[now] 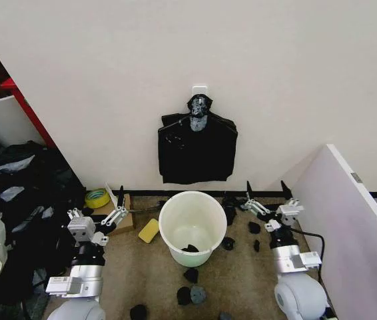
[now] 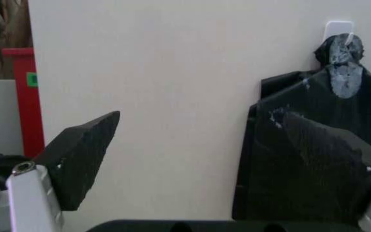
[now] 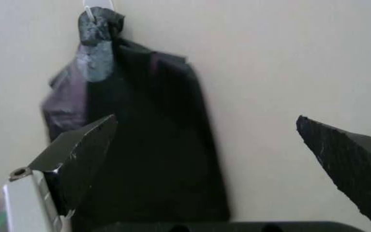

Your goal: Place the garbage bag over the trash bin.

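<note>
Yellow tape roll [image 1: 98, 198] & yellow sponge [image 1: 148, 231] on floor; black scraps [image 1: 190, 294] nr front.

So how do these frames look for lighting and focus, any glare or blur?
Head view: even, soft light, no glare; the bin is crisp, and the pile on the floor at far left is dark. Left wrist view: the near gripper fingers are soft, the hanging black bundle sharper. Right wrist view: dimmer, with the bundle and gripper both slightly soft.

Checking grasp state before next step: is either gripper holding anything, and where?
Nothing is held. The left gripper and right gripper are both open and empty, either side of the trash bin. The black bag bundle hangs on the wall, untouched.
</note>
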